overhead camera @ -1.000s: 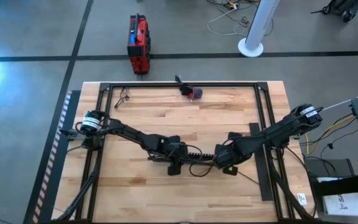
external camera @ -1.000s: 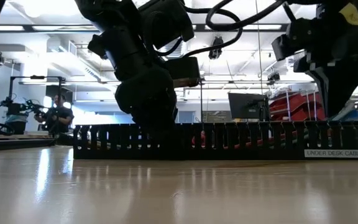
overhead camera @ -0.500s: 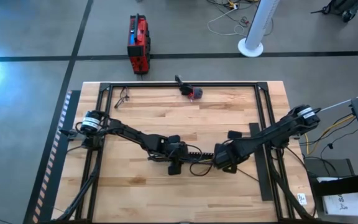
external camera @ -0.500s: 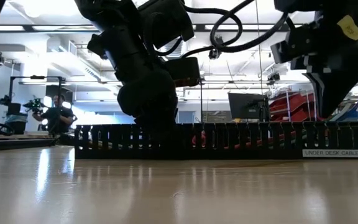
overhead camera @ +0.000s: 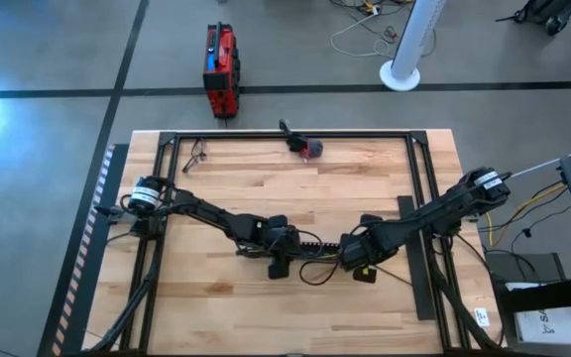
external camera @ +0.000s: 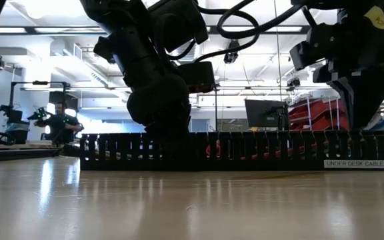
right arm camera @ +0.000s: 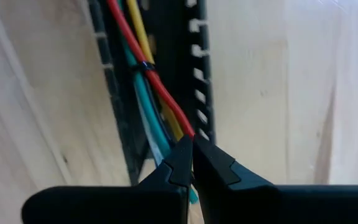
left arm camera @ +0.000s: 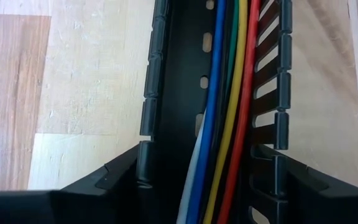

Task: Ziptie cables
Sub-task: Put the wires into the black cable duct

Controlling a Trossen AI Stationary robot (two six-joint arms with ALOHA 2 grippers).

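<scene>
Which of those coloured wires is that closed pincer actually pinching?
The red wire. It runs diagonally across the others straight into the shut tips of the right pincer, while the yellow and teal wires pass beside the tips.

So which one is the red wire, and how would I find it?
Start at the wooden table, then find the long black slotted tray lying in its middle between the two arms. Coloured cables run along inside it, packed side by side. The red wire is the outermost, right against the tray's slotted wall, next to the yellow one.
</scene>
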